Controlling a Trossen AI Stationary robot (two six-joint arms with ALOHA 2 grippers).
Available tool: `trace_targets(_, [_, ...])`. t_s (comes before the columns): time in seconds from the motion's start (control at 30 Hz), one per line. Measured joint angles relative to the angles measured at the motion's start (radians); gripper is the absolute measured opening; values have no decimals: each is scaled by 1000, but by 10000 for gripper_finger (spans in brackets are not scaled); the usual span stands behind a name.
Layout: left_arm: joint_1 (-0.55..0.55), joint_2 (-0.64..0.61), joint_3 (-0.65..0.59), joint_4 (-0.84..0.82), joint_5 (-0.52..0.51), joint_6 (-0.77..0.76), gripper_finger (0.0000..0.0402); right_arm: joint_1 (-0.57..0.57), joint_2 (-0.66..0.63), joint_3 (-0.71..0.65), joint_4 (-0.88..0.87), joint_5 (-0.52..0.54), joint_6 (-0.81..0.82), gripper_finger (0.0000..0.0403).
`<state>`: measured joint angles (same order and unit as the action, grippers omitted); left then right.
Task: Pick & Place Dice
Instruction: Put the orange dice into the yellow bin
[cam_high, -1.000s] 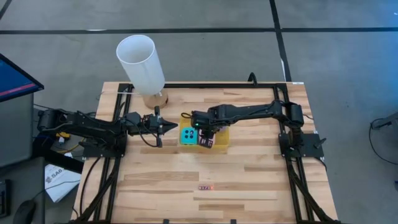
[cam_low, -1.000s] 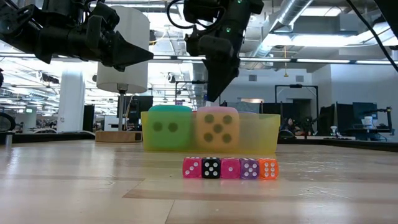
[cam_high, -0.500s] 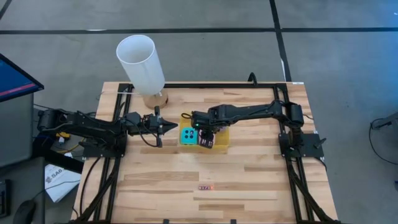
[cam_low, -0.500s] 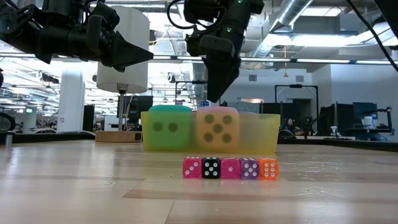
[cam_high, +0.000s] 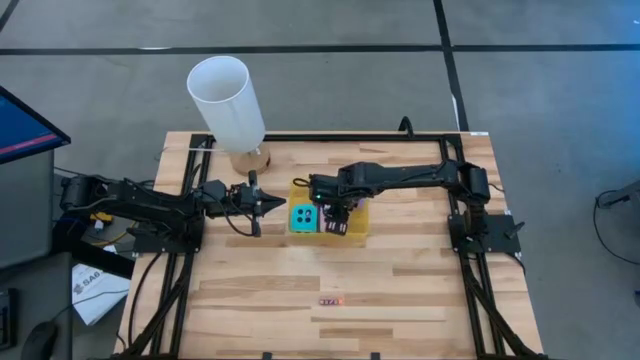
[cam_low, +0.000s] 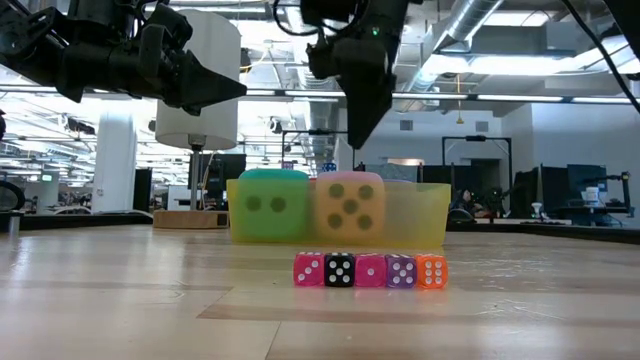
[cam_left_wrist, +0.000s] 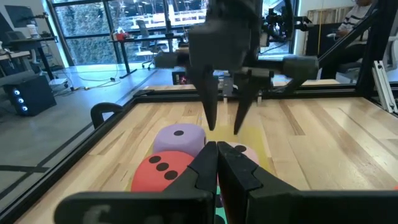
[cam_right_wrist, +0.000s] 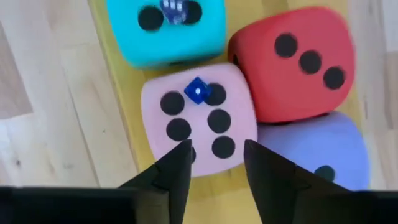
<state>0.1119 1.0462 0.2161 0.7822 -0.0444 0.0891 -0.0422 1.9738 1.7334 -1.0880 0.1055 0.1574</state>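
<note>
Four soft dice sit packed together in a shallow yellow tray (cam_high: 352, 226). The right wrist view shows cyan (cam_right_wrist: 165, 31), red (cam_right_wrist: 292, 62), pink (cam_right_wrist: 199, 121) and purple (cam_right_wrist: 311, 152). My right gripper (cam_right_wrist: 216, 146) hangs open above the pink die, fingers pointing down, and touches nothing; it shows above the tray in the low view (cam_low: 355, 135). My left gripper (cam_high: 265, 205) waits shut in the air left of the tray, pointing at it (cam_left_wrist: 217, 146).
A tiny blue die (cam_right_wrist: 197, 91) lies on the pink die's top, and another tiny die (cam_right_wrist: 174, 9) on the cyan one. A row of tiny dice (cam_low: 368, 270) stands near the table's near edge. A tall white cylinder (cam_high: 228, 100) stands on a wooden base behind the left gripper.
My right gripper has moved a little up and to the right above the dice in the tray. The dice and the left arm have stayed where they were.
</note>
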Motion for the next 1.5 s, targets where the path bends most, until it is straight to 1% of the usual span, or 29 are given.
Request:
trace_targets(0.2, [0, 0, 0, 0, 0, 0, 0, 2, 0, 45, -29, 0, 0, 104])
trace_targets(0.33, [0, 0, 0, 0, 0, 0, 0, 2, 0, 55, -118, 0, 6, 79])
trace_targets(0.43, [0, 0, 0, 0, 0, 0, 0, 8, 0, 74, -184, 0, 43, 60])
trace_targets(0.67, [0, 0, 0, -1, 0, 0, 0, 82, 0, 145, -270, 0, 45, 6])
trace_targets(0.73, [0, 0, 0, -1, 0, 0, 0, 108, 0, 159, -297, 13, 50, 5])
trace_targets(0.83, [0, 0, 0, 0, 0, 6, 0, 151, 0, 158, -328, 60, 75, 10])
trace_targets(0.93, [0, 0, 0, -1, 0, 16, 0, 196, 0, 158, -343, 83, 116, 3])
trace_targets(1.13, [0, 0, 0, -1, 0, 16, 0, 289, 0, 139, -313, 185, 214, 2])
trace_targets(1.23, [0, 0, 0, -1, 0, 17, 0, 329, 0, 110, -265, 236, 257, 2])
trace_targets(1.5, [0, 0, 0, 0, 0, 18, 0, 404, 0, -4, -167, 262, 392, 1])
